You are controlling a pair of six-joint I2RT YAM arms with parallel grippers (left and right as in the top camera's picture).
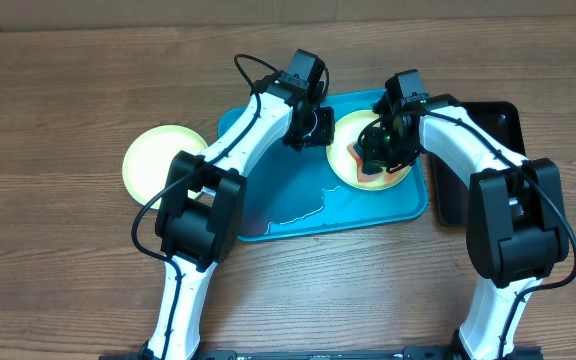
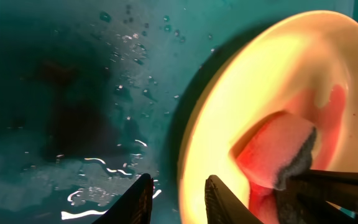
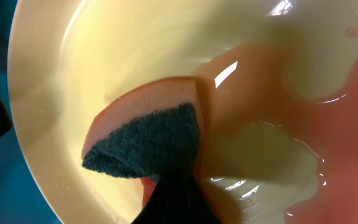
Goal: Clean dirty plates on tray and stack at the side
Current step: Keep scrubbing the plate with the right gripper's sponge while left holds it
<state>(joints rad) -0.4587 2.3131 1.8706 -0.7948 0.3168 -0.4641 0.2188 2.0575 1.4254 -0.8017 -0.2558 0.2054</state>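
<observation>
Your right end effector (image 3: pixel 169 190) clamps the sponge (image 3: pixel 145 143) onto the smeared plate (image 3: pixel 104 50) on the tray (image 1: pixel 288 200) to scrub — your left end effector (image 2: pixel 180 200) straddles its rim, likely steadying it, pinch or not unclear.

Tray (image 1: pixel 298 195): turquoise-blue and rectangular, with rounded corners and a raised rim. It is laid flat at the middle of the table (image 1: pixel 68 280). Its floor is seen wet, with droplets and a thin film of water.
Plate on tray (image 1: pixel 348 135): pale yellow-green, round and shallow, set in the tray's far right part. Red-orange sauce is smeared and pooled inside it.
Plate off tray (image 1: pixel 163 160): pale yellow-green, with no smears seen. It is laid flat on the table, near the tray's left edge.
</observation>
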